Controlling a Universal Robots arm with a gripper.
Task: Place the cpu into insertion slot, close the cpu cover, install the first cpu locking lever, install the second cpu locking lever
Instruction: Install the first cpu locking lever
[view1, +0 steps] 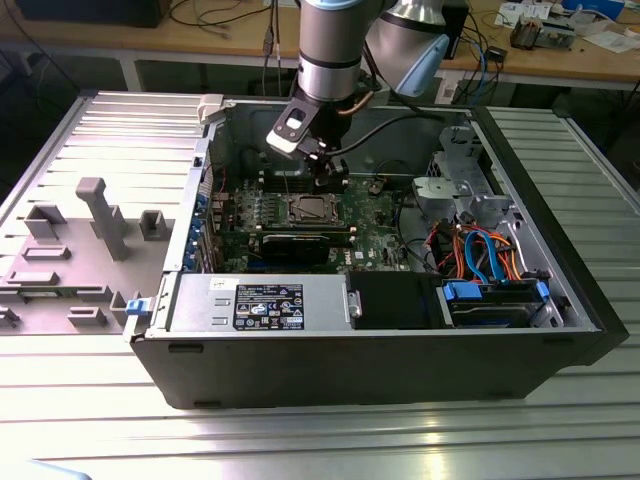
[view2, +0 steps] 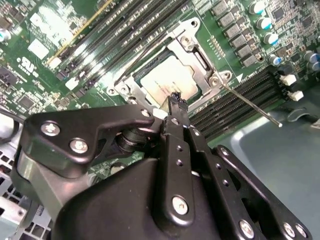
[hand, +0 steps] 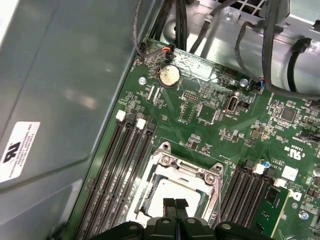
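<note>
In the exterior view, a grey fixture tray (view1: 70, 250) lies well to the exterior view's left of the insertion slot (view1: 310, 208), outside the open computer case (view1: 350, 370). A power supply (view1: 260, 305) sits inside the case, nearer the camera than the slot. The gripper (view1: 327, 178) hangs from the arm just above the slot's far edge. A bundle of orange and blue cables (view1: 480, 250) lies well to the exterior view's right of the slot. From here the slot is a small silver square, and the jaws cannot be judged.

Both wrist views show more of the slot. In the second wrist view the cpu (view2: 162, 82) is seated in the insertion slot, its pale metal top showing through the window of the cpu cover (view2: 202, 70). The cover lies flat around the cpu. The jaws are clenched together with nothing between them, and the fingertips (view2: 175, 101) are over the slot's edge. I cannot tell whether they touch it. A thin locking lever (view2: 252, 105) sticks out from one corner of the slot, angled away over the memory slots (view2: 240, 102).

The first wrist view shows the fingertips (hand: 170, 203) side by side over the cpu. Memory slots flank the insertion slot on both sides. A coin cell (hand: 169, 76) sits well beyond the slot, and a white label (hand: 17, 150) is stuck on the case wall beside the board.
</note>
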